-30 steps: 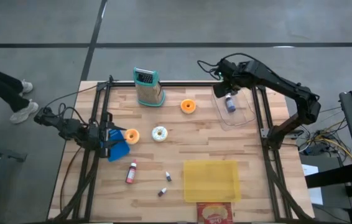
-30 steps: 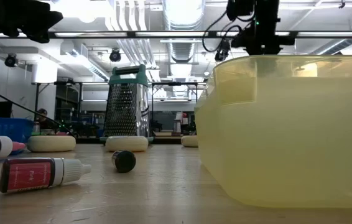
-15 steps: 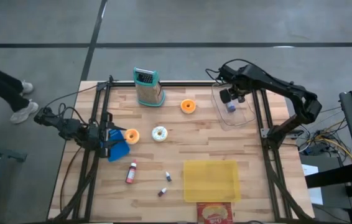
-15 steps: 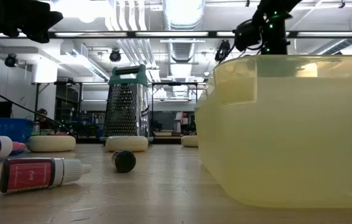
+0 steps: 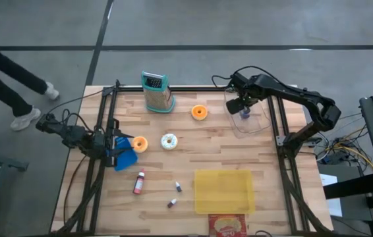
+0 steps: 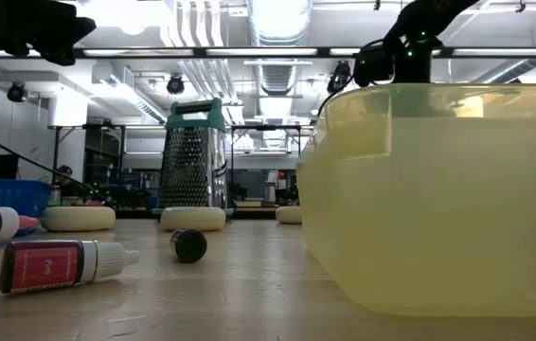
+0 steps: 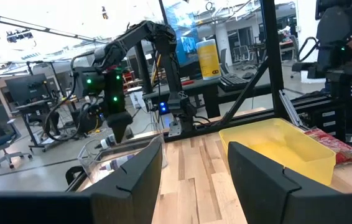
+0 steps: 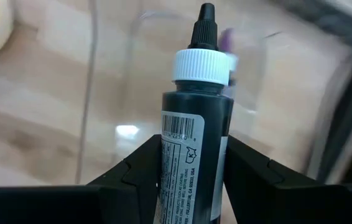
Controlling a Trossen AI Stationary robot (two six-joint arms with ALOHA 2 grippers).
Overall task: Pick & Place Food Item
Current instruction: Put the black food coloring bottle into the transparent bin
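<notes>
Bottle [image 8: 193, 149] of food colouring, light rigid slippery plastic, clenched mid-body by right pincer [image 5: 234, 105] over clear bin [image 5: 256, 124]; left pincer [image 7: 191, 180] released, idle.

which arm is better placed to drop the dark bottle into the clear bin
Right. Its end effector already grips the dark bottle at the clear bin; the left end effector sits across the table.

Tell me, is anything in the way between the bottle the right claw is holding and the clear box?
Nothing visible is. The right gripper holds the dark bottle at the rim of the clear container, which holds only a small purple bottle. The left gripper waits far off.
</notes>
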